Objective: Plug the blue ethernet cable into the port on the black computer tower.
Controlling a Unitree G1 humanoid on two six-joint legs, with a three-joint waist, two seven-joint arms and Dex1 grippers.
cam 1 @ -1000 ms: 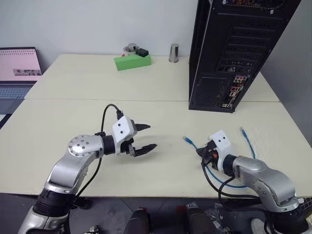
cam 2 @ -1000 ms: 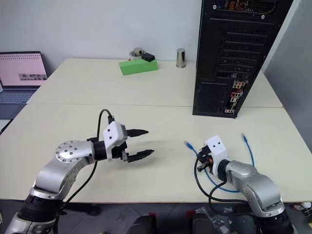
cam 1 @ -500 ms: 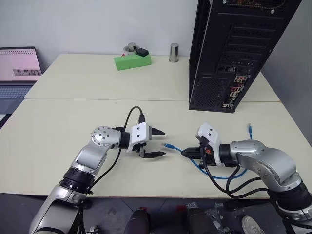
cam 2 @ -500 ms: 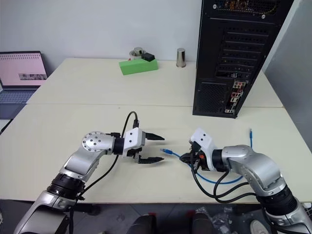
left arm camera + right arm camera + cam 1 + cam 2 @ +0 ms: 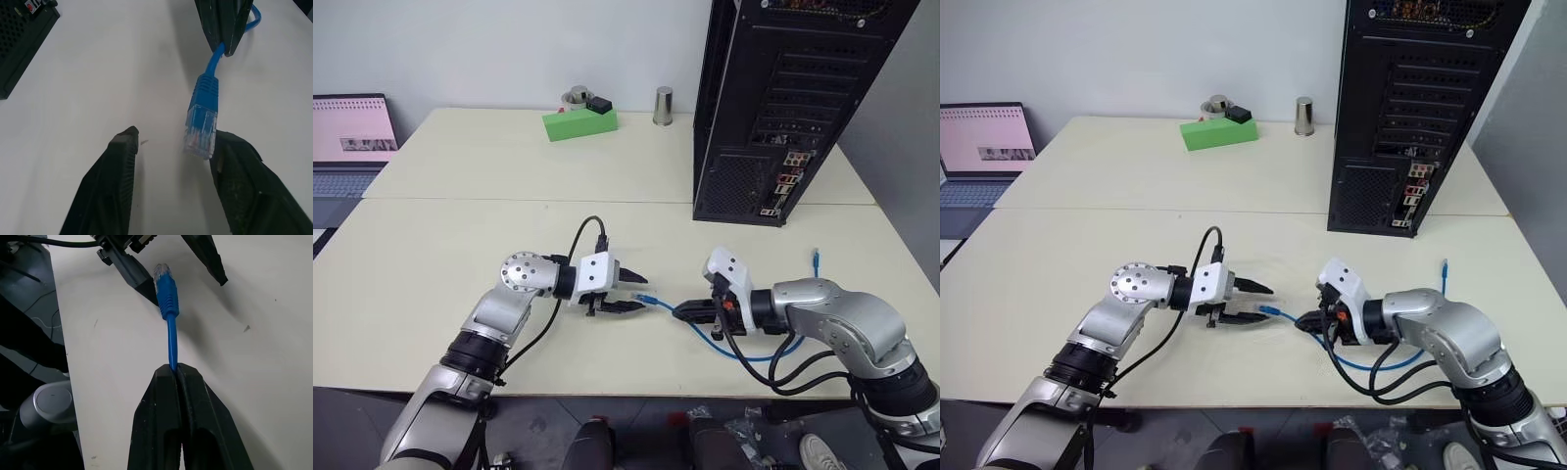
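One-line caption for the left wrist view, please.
Right gripper pinches the blue cable, presenting its clear plug between the left gripper's open fingers.

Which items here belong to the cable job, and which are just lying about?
Job: cable; tower; right tool, shut on the cable; left tool, open around the plug.
Lying about: laptop; green box; metal cup.

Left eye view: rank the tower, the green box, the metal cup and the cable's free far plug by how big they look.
1. tower
2. green box
3. metal cup
4. far plug, the smallest.
The box and cup stand farther from the camera than the plug, so real sizes may differ even more.
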